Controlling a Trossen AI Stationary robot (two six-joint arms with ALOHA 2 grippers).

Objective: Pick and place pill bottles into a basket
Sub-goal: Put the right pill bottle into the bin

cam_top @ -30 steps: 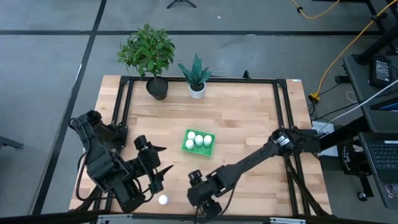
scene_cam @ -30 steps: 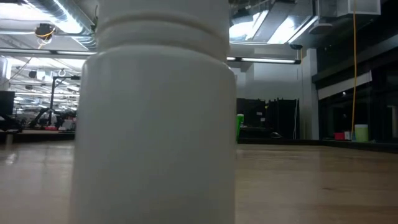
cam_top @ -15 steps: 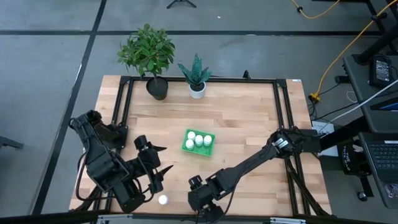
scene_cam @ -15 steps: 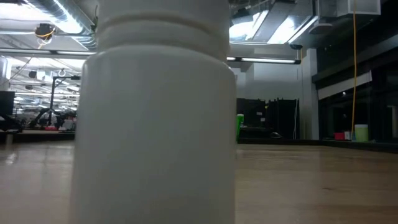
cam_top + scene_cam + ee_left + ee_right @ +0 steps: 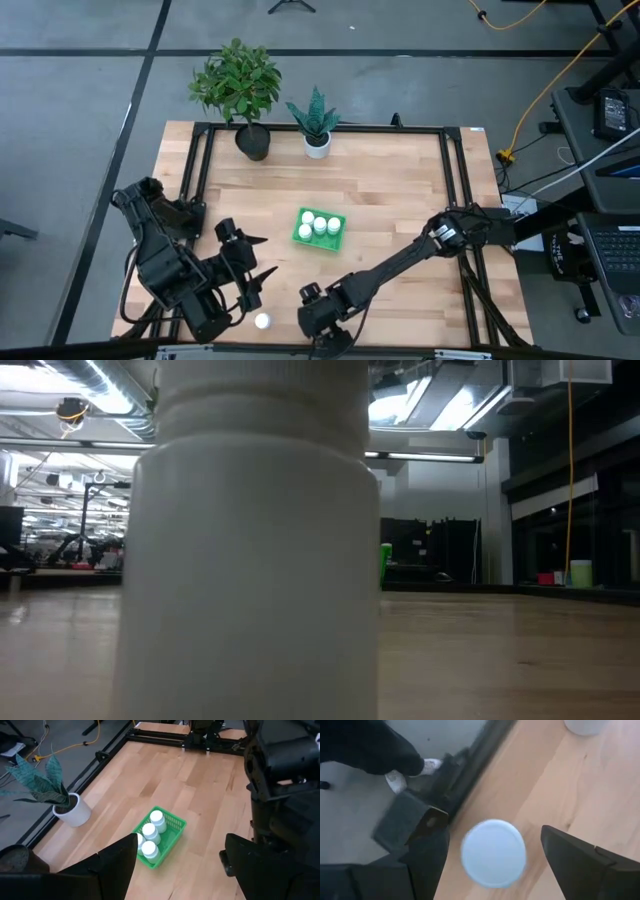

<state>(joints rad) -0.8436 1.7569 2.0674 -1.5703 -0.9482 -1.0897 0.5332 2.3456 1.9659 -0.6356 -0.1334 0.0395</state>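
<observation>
High view, right gripper (image 5: 322,328): you have it low at the table's near edge, arm stretched from the right side; from here you cannot tell its finger spacing.
High view, loose bottle (image 5: 262,321): it stands just to the left of your right gripper, near the table's front edge, and just below the left gripper (image 5: 262,257).
High view, left gripper: fingers spread apart, holding nothing, waiting over the near-left of the table.
High view, basket (image 5: 320,230): well ahead of your right gripper, mid-table, with four bottles (image 5: 320,226) inside.
High view, plants: a leafy one (image 5: 238,82) and a spiky one in a white pot (image 5: 317,145) at the far edge.
Low view, bottle (image 5: 250,550): its white body fills most of the frame, standing upright on the table (image 5: 500,650); neither gripper shows.
Left wrist view, basket (image 5: 170,835): ahead of the parted fingers (image 5: 107,867), bottles (image 5: 150,832) clustered inside; the pot (image 5: 75,812) stands beyond it.
Right wrist view, bottle cap (image 5: 493,852): you see it from above, between your two wide-open fingers (image 5: 427,855), not touched by either.
</observation>
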